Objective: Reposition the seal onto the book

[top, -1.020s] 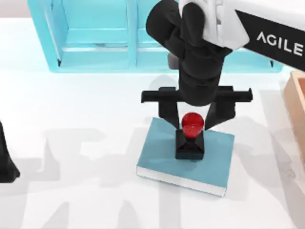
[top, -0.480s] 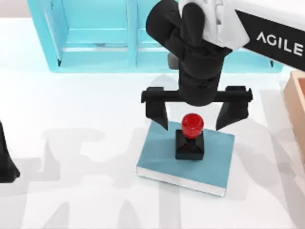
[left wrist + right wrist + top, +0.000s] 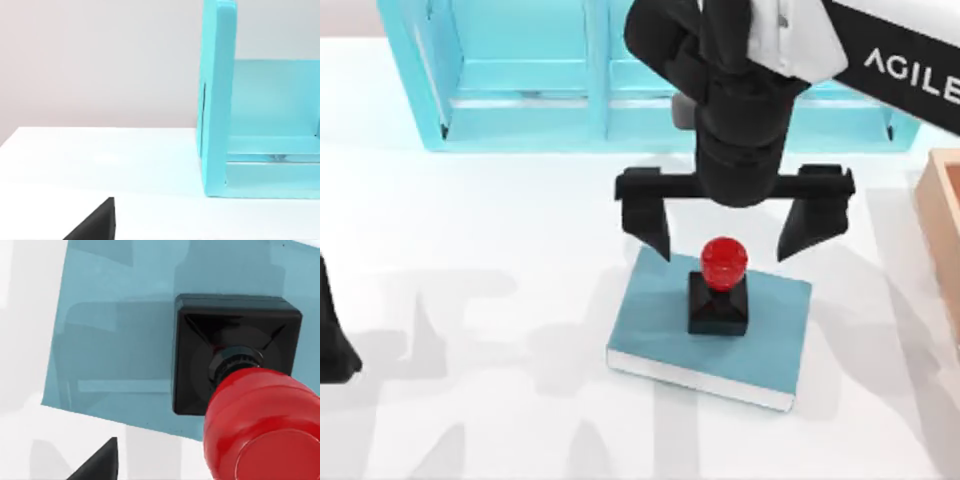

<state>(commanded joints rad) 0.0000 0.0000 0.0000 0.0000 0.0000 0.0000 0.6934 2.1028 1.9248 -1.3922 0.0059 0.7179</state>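
The seal (image 3: 720, 288), a black square block with a glossy red knob, stands upright on the teal-blue book (image 3: 650, 330) near the table's middle. My right gripper (image 3: 730, 232) hangs open above the seal, its two black fingers spread wide on either side of the red knob and clear of it. The right wrist view looks straight down on the seal (image 3: 235, 365) resting on the book (image 3: 115, 350). My left arm (image 3: 332, 340) is parked at the table's left edge.
A large light-blue shelf unit (image 3: 520, 90) runs along the back of the table; its side panel (image 3: 217, 100) fills part of the left wrist view. A brown wooden box edge (image 3: 942, 230) sits at the right. White table surrounds the book.
The right gripper let go of the seal, opened its fingers wide and rose above it. The seal stays standing on the book.
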